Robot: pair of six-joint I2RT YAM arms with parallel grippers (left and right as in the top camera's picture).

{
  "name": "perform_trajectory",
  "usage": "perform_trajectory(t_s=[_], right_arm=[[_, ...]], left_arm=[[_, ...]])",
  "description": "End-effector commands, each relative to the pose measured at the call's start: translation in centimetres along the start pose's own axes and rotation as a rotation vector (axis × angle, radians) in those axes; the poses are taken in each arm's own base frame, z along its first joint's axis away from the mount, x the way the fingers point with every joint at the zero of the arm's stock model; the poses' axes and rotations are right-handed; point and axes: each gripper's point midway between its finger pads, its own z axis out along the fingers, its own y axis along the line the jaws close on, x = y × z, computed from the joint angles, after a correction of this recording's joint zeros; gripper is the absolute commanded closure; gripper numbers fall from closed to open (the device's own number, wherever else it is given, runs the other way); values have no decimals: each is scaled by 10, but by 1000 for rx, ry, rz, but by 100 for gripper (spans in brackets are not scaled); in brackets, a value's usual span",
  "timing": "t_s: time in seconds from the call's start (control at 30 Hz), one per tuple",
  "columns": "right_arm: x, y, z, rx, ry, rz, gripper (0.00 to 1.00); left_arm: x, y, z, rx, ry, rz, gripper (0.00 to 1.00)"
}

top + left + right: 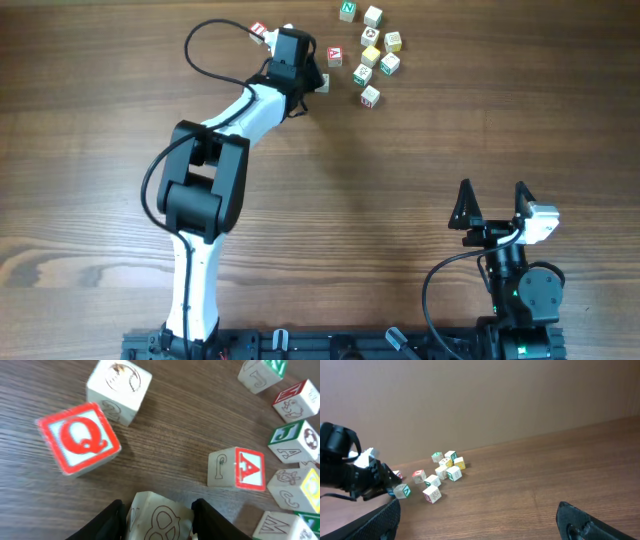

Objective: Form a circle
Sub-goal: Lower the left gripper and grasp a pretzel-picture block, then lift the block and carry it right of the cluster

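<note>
No circle of cubes shows; the pale wooden letter cubes lie loose at the far edge. My left gripper [312, 82] [159, 521] is partly open around a pale cube with a pretzel drawing [160, 516], its black fingers [106, 522] on both sides. Just beyond it lie a red Q cube [80, 440] [259, 31], a pale cube [119, 390] and a red A cube [239, 467] [335, 55]. My right gripper [493, 208] [480, 525] stands open and empty, near the front right.
A loose scatter of several more letter cubes [376, 50] [442, 472] lies right of the left gripper, near the table's far edge. The left arm [205, 180] stretches across the left half of the wooden table [400, 180].
</note>
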Motion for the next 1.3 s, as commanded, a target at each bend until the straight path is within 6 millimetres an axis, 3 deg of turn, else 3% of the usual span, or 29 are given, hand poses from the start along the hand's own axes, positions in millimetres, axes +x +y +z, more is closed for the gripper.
perform_trajectory(t_s=[0.0, 0.13, 0.23, 0.37, 0.43, 0.6, 0.77, 0.93, 1.27], right_arm=[[-2, -2, 0, 12, -12, -17, 0], [-2, -2, 0, 12, -12, -17, 0], [-2, -2, 0, 11, -12, -17, 0], [-2, -2, 0, 12, -12, -17, 0], [-2, -2, 0, 12, -12, -17, 0], [-2, -2, 0, 11, -12, -17, 0], [-2, -2, 0, 12, -12, -17, 0], [-2, -2, 0, 12, -12, -17, 0], [-2, -2, 0, 12, -12, -17, 0]], left_arm=[[-59, -11, -56, -6, -132, 28, 55], [-68, -16, -93, -17, -120, 58, 54], [-55, -9, -119, -60, -40, 67, 54], [-16, -1, -142, -85, 143, 77, 55], [19, -4, -150, -53, 303, 69, 55], [70, -14, -166, -55, 484, 93, 57], [98, -32, -161, -86, 495, 164, 57], [114, -26, -142, -260, 403, 112, 55], [147, -6, -101, -385, 410, -91, 54]])
